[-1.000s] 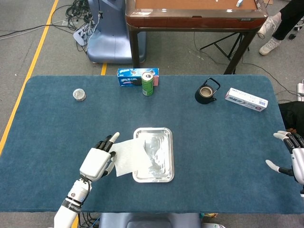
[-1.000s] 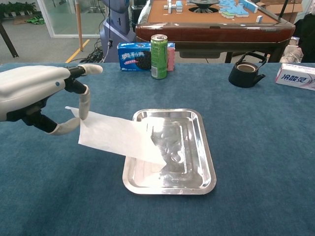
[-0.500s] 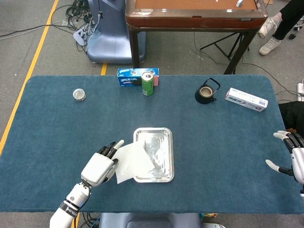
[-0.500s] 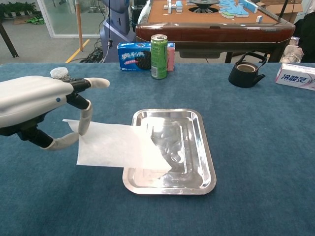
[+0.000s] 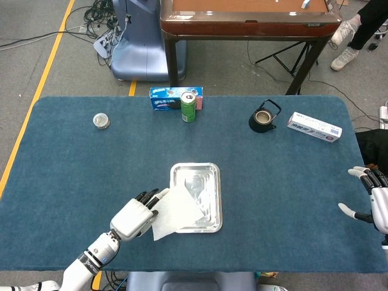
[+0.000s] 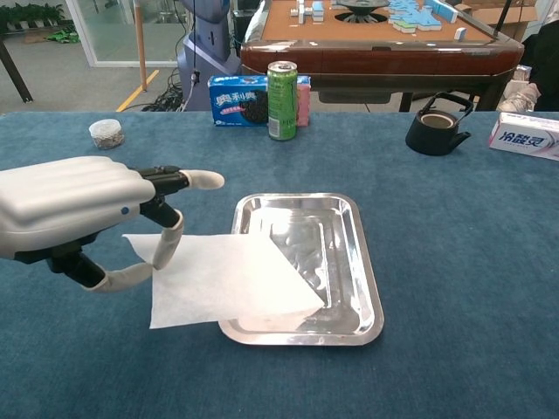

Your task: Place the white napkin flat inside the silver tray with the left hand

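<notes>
White napkin [image 6: 229, 279] is pinched at its left corner in your left robot hand [image 6: 83, 214], between the thumb and a finger, with the other fingers reaching forward above it. You have it held off the blue worktop [image 5: 73, 163], tilted, so that its right part hangs over the near left corner of the silver tray [image 6: 349, 253] while its left part sticks out past the tray's left rim. It is not lying flat in the tray; most of the tray's crinkled floor shows bare to the right of the sheet.

Your right robot hand [image 5: 371, 200] is well to the right of the tray, at the worktop's edge, with its fingers spread and nothing in them.

Behind the tray, toward the far edge, stand a green can [image 6: 282, 100] and a blue biscuit box [image 6: 240, 102] just beside it. Far right of the tray sit a black teapot [image 6: 437, 129] and a white carton [image 6: 529, 135]. Far left of the tray sits a small round tin [image 6: 106, 133].
</notes>
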